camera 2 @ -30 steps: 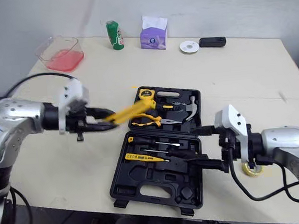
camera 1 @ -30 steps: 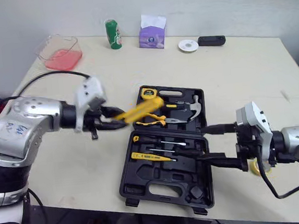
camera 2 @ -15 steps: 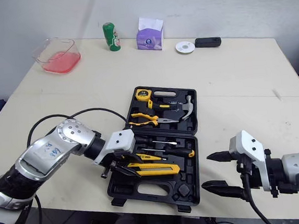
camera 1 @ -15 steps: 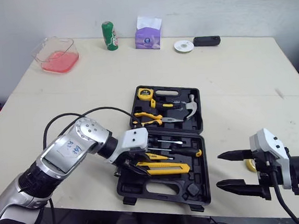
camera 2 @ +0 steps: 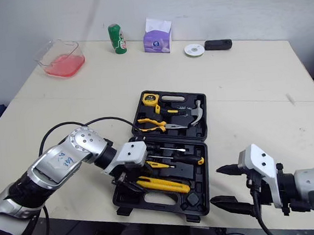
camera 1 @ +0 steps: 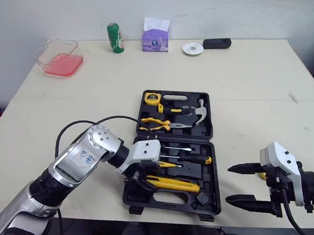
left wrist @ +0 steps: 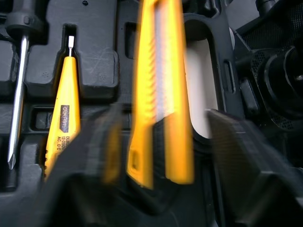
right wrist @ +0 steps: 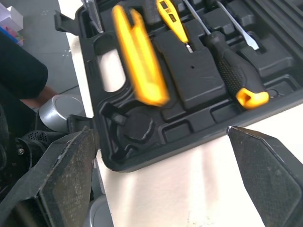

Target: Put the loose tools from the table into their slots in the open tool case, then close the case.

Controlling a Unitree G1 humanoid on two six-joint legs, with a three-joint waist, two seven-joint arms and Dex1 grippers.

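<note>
The case (camera 1: 209, 194) lies open at the near edge of the surface (camera 1: 253, 87), with bare room to the far side and the right. Your left gripper (camera 1: 139, 177) is over its near left corner, released around the knife (camera 1: 174, 183), which now slants lower than before. Your right gripper (camera 1: 228, 185) is spread wide, just right of the case.

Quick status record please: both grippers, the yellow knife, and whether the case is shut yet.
left gripper: over the near half of the tool case, fingers open on either side of the utility knife
utility knife: lying in the near half beside the yellow tester; seating unclear
right gripper: open, empty, over the table right of the case
case: open flat, not yet closed
far half: tape measure, pliers, hammer
</note>
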